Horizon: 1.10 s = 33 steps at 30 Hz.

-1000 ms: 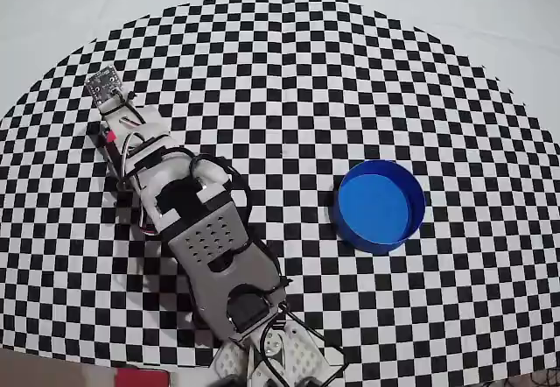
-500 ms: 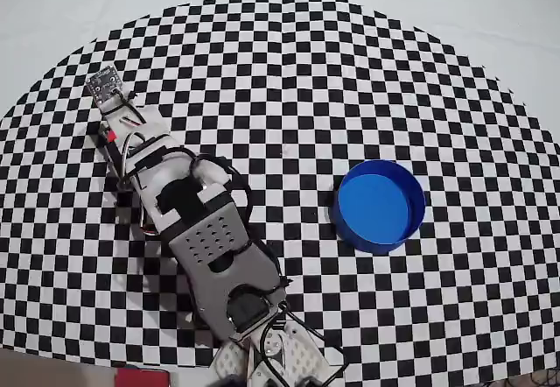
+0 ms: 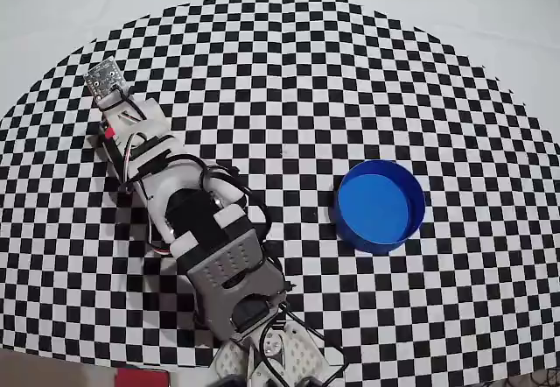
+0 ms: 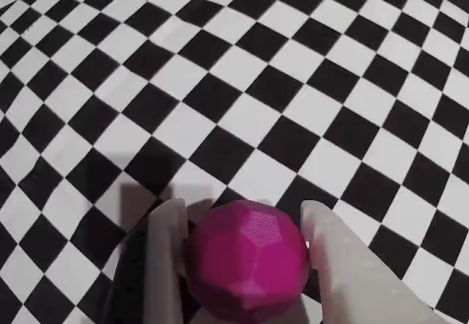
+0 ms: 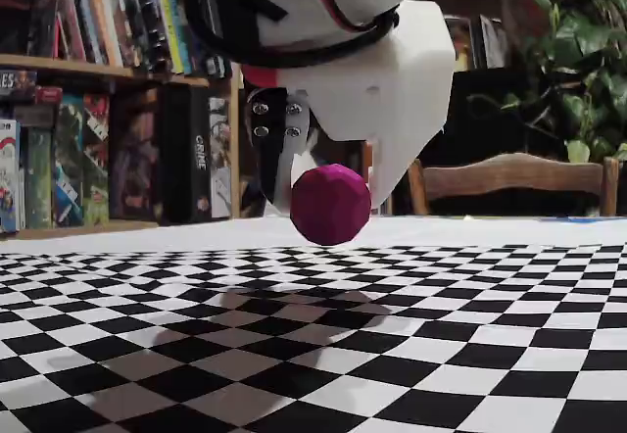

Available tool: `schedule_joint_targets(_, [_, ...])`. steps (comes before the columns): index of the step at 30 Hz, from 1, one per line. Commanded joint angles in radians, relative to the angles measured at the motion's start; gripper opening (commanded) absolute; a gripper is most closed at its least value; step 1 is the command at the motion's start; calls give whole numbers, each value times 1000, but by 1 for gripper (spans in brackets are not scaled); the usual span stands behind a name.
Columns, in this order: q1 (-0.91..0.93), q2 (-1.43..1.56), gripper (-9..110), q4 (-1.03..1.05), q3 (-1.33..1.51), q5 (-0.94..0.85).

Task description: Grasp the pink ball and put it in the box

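The pink ball is a faceted magenta sphere held between my gripper's two pale fingers, which press on its left and right sides. In the fixed view the pink ball hangs clear of the checkered cloth, with its shadow below it, and the gripper is shut on it. From overhead, my arm reaches to the upper left and covers the ball. The box, a round blue container with nothing in it, sits far to the right of the gripper.
A black-and-white checkered cloth covers the table, with plain white cloth beyond its curved edge. The arm's base is at the bottom edge. Bookshelves, a wooden chair and a plant stand behind the table.
The arm's middle joints have shifted down and right in the overhead view, and the wrist end has moved slightly to the upper left. The box has not moved.
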Motion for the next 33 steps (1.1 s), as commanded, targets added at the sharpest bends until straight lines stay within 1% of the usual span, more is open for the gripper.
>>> schedule_joint_targets(1, [8,104,0,-6,21,5])
schedule_joint_targets(33, [41,534,0,-6,360,5])
